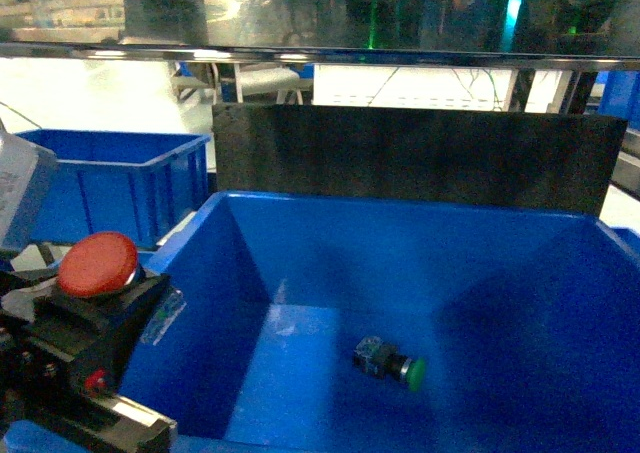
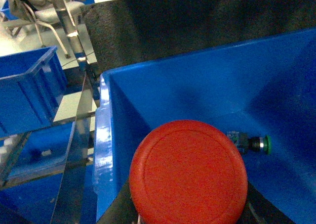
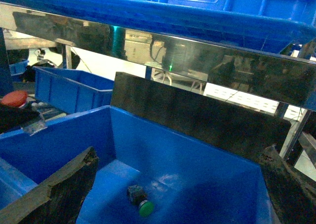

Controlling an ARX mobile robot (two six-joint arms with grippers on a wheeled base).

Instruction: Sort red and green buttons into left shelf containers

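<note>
Large deep blue bin (image 1: 300, 263) in front, dark panel (image 1: 410, 158) behind its far rim. Green button (image 1: 390, 363) lying on its side alone on the bin floor, cap toward the right. Left pincer (image 1: 75, 323) clamped on the red button (image 1: 97, 264), cap up, held just outside the bin's left rim. Second blue bin (image 1: 110, 178) farther back on the left. Right pincer (image 3: 173, 194) with worn dark fingers (image 3: 59, 189) spread apart, above the bin.

reflective metal shelf rail (image 1: 320, 53), dark backboard (image 1: 410, 158)
</note>
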